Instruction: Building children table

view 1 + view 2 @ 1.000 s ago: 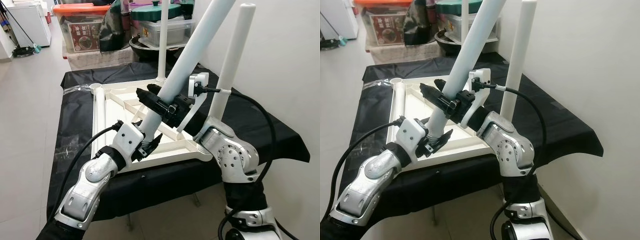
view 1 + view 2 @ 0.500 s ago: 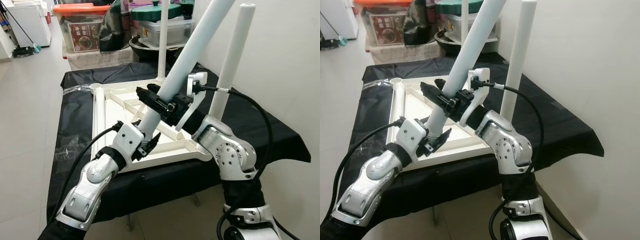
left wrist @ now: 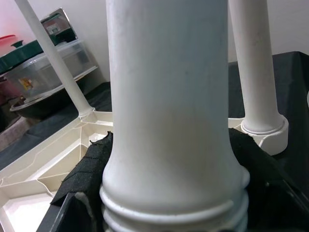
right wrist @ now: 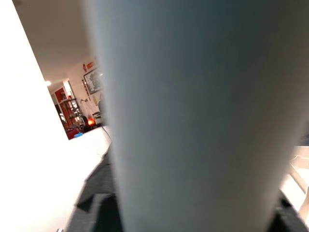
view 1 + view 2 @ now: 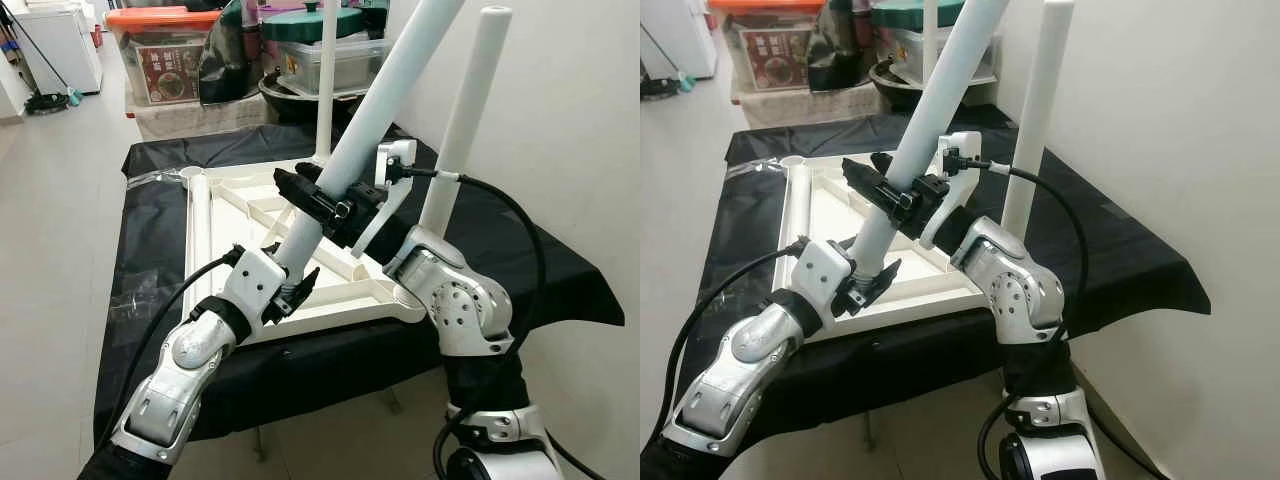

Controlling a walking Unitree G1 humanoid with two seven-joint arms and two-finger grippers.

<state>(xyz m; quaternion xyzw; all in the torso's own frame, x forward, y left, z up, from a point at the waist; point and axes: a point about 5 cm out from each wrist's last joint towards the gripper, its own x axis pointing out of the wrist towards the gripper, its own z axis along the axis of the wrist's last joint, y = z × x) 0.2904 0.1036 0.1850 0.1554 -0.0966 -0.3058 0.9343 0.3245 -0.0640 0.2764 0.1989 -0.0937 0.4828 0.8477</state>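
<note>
A white plastic children's tabletop (image 5: pixel 240 215) lies upside down on a worktop (image 5: pixel 150 250) covered with black cloth. Two white legs already stand upright in its far and right corner sockets, one (image 5: pixel 326 90) at the back and one (image 5: pixel 460 120) near the wall. A third leg (image 5: pixel 375 115) leans at a slant over the near edge, held by both arms. The left end effector (image 5: pixel 290 283) is clamped around the leg's threaded lower end, just above the tabletop's near rim. The right end effector (image 5: pixel 318 205) grips the same leg higher up its shaft. A fourth leg (image 5: pixel 200 225) lies flat along the tabletop's left side. Storage boxes (image 5: pixel 160 50) sit behind the worktop. The step in hand looks like fitting this third leg. The next move likely calls for tipping it upright, seating its threaded end in a free corner socket, then twisting.
</note>
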